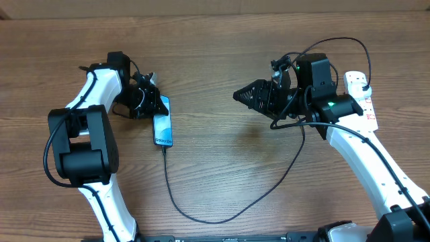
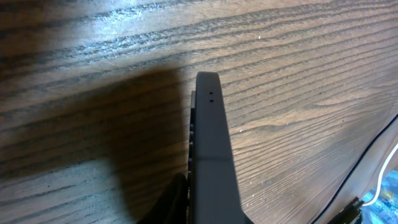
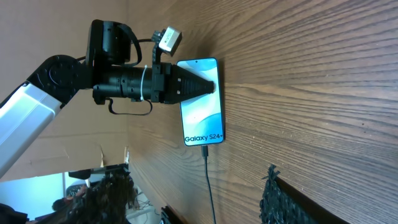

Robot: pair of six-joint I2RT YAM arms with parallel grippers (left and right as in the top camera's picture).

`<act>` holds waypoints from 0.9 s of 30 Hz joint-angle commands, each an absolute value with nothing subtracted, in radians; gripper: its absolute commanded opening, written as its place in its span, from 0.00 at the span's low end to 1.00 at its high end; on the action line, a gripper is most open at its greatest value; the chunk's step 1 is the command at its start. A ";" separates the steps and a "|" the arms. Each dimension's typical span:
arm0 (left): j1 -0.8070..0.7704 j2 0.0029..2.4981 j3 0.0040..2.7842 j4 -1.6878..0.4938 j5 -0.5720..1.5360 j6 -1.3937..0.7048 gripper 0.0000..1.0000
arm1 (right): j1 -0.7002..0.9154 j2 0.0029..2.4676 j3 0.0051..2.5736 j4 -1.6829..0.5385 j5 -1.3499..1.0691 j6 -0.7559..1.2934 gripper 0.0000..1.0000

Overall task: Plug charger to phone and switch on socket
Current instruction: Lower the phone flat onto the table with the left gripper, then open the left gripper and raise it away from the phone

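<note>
The phone is held tilted over the wooden table, its light-blue screen reading "Galaxy S24+" in the right wrist view. The black charger cable is plugged into the phone's bottom end, loops toward the table front, then runs up to the right. My left gripper is closed on the phone, its tip at the phone's top end; the phone's grey edge stands in the middle of the left wrist view. My right gripper is turned on its side, open and empty, at mid-table. The white socket strip lies far right, partly behind my right arm.
The cable's slack lies as a wide loop across the front middle of the table. More black wiring arcs over my right wrist. The table's far edge runs along the top of the overhead view.
</note>
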State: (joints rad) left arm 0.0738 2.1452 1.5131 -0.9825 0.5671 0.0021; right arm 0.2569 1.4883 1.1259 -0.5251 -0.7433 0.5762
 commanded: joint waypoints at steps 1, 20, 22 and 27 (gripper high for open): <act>0.072 2.138 1.509 -0.993 0.591 -0.001 0.13 | 0.254 1.483 1.132 -0.526 -0.733 0.567 0.71; 0.072 2.138 1.509 -1.011 0.591 -0.001 0.26 | 0.254 1.483 1.132 -0.530 -0.733 0.567 0.71; 0.072 2.138 1.509 -1.015 0.591 -0.001 0.27 | 0.254 1.483 1.132 -0.530 -0.733 0.567 0.71; 0.072 2.138 1.509 -1.022 0.556 -0.004 0.28 | 0.254 1.483 1.132 -0.530 -0.734 0.567 0.71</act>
